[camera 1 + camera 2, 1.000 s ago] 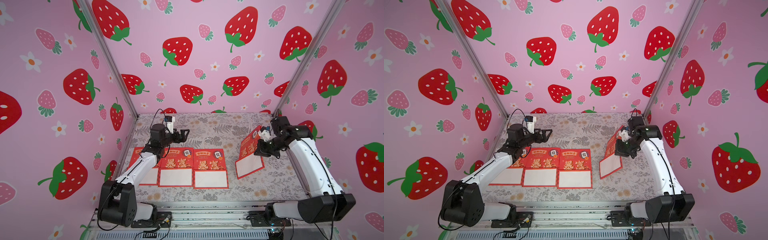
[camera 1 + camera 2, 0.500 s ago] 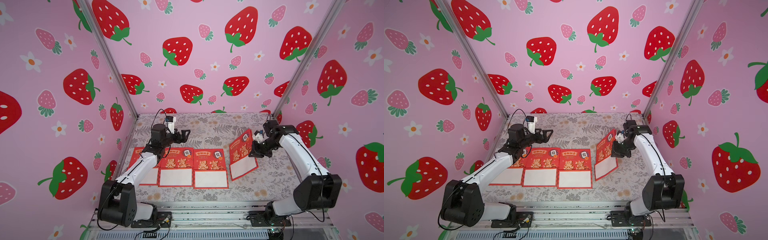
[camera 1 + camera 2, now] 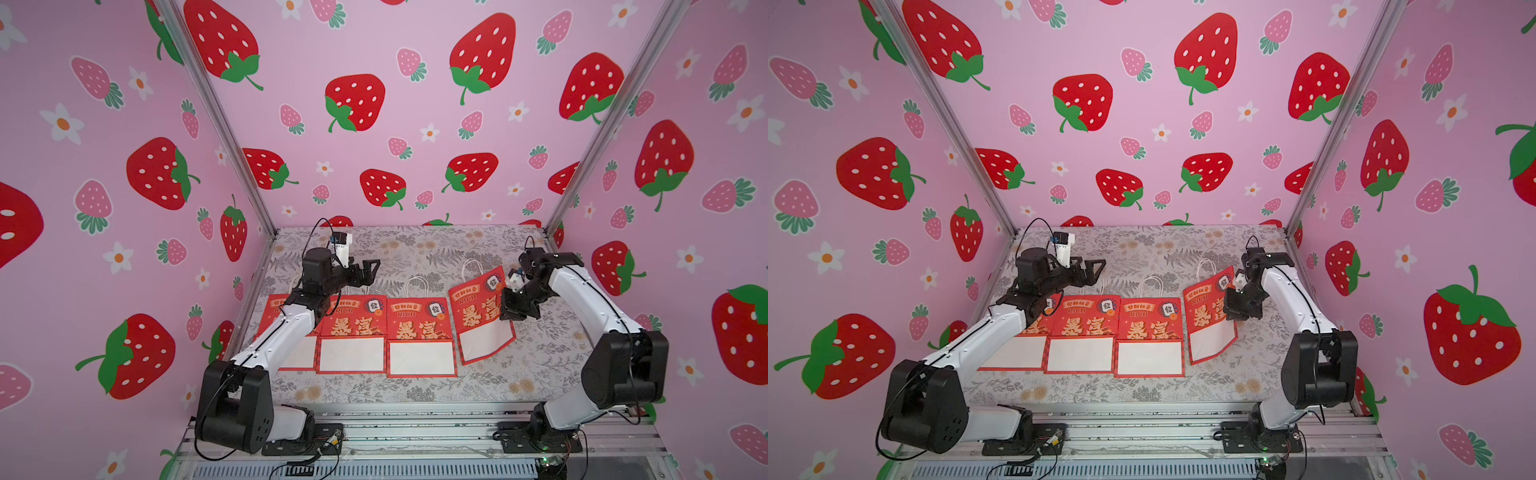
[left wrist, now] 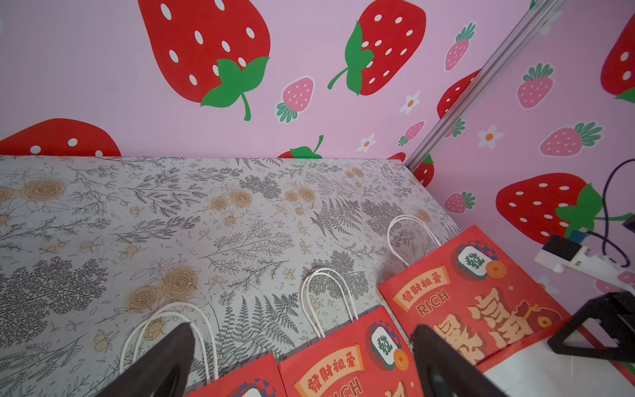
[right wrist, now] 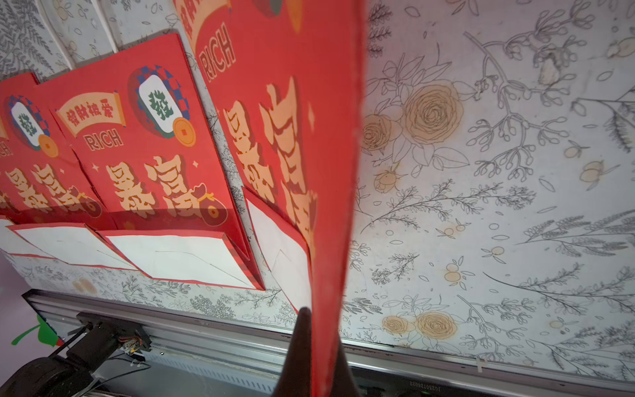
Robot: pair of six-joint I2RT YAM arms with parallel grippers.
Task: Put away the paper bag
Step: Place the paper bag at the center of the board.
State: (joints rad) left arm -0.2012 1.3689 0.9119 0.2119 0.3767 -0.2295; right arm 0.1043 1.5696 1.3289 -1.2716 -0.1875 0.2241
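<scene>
Top views: your right gripper (image 3: 512,306), jaws clamped on the tilted paper bag (image 3: 482,318), has carried it leftward to right of centre, just beside the flat bag row (image 3: 384,332). Left gripper (image 3: 368,272) hovers wide open, empty. Placement looks imminent.

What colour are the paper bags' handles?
White handles, clearest in the left wrist view.

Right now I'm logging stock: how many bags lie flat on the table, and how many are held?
Flat red paper bags on the floral table: 3
Red paper bag held by the right gripper: 1
Total: 4
</scene>
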